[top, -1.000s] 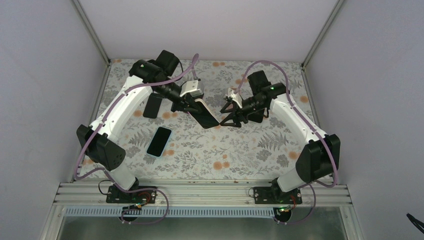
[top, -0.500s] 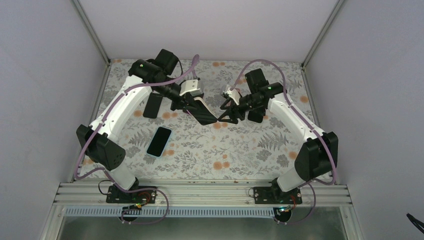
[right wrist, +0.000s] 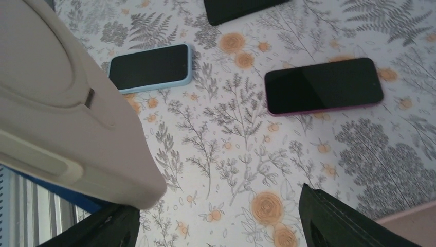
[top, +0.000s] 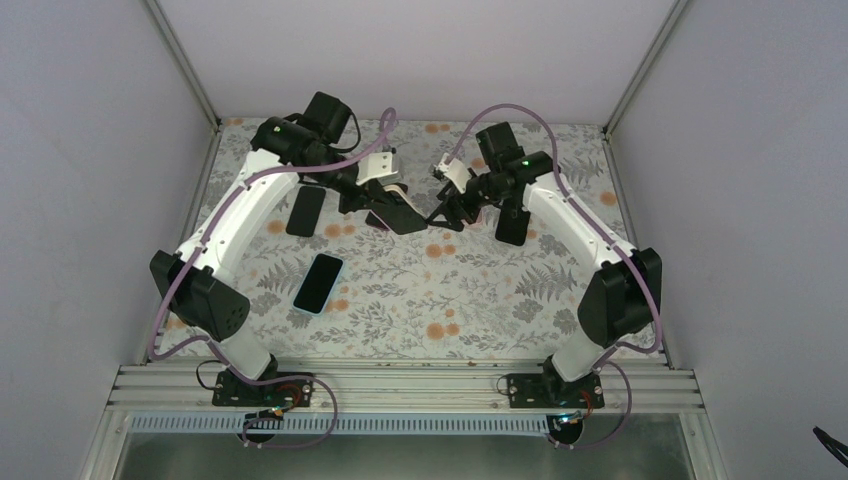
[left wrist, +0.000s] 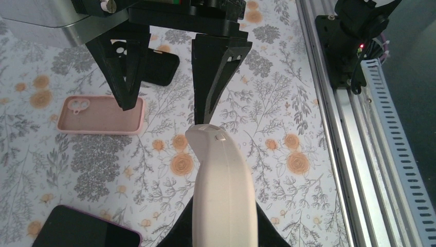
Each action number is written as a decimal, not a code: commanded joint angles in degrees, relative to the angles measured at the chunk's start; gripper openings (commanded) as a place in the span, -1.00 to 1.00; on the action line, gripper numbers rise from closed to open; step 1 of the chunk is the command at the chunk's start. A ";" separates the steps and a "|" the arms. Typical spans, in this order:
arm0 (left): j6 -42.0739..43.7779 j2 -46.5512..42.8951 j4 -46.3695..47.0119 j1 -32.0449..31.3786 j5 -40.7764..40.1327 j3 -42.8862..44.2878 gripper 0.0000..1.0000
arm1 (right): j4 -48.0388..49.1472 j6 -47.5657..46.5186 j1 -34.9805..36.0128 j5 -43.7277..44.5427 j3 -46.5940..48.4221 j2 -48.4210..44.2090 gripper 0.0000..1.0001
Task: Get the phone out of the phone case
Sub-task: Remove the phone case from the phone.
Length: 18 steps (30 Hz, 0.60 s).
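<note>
Phone [top: 402, 216] w/ beige case [left wrist: 223, 180], tilted, clamped in L end effector [top: 380, 208].

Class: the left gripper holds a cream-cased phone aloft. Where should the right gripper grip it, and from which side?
Likely its free end, approached from the right: the cream-cased phone juts edge-on beyond the left gripper, toward the right gripper's open jaws.

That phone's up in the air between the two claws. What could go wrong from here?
1. Only the left gripper holds the cased phone in the air. A tug from the open right gripper might pull it loose.
2. If it dropped, it could land on the pink case or the pink-edged phone lying underneath.
</note>
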 commanded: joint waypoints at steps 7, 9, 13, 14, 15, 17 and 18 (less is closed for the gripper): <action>1.58 -2.54 -4.62 2.65 20.69 3.16 -0.95 | 14.94 0.40 9.59 -16.66 3.00 -3.68 0.65; 1.78 -2.53 -4.57 3.48 20.38 3.18 -0.95 | 11.05 -1.08 9.96 -23.69 6.71 -2.85 0.63; 2.36 -2.79 -4.62 6.57 21.40 3.57 -0.95 | 2.12 -4.09 11.97 -31.45 12.54 -0.15 0.56; 2.41 -2.90 -4.62 7.28 21.80 3.82 -0.95 | 2.14 -3.56 12.27 -32.57 12.43 -0.16 0.55; 2.53 -2.90 -4.57 7.88 22.17 3.90 -0.95 | 2.98 -2.89 12.58 -33.85 11.62 -0.53 0.54; 2.64 -2.70 -4.63 8.44 22.60 3.94 -0.95 | 5.25 -1.66 13.42 -36.23 10.20 -1.10 0.55; 2.63 -2.41 -4.62 8.48 22.82 3.97 -0.95 | 6.00 -1.17 14.01 -37.48 10.03 -0.97 0.57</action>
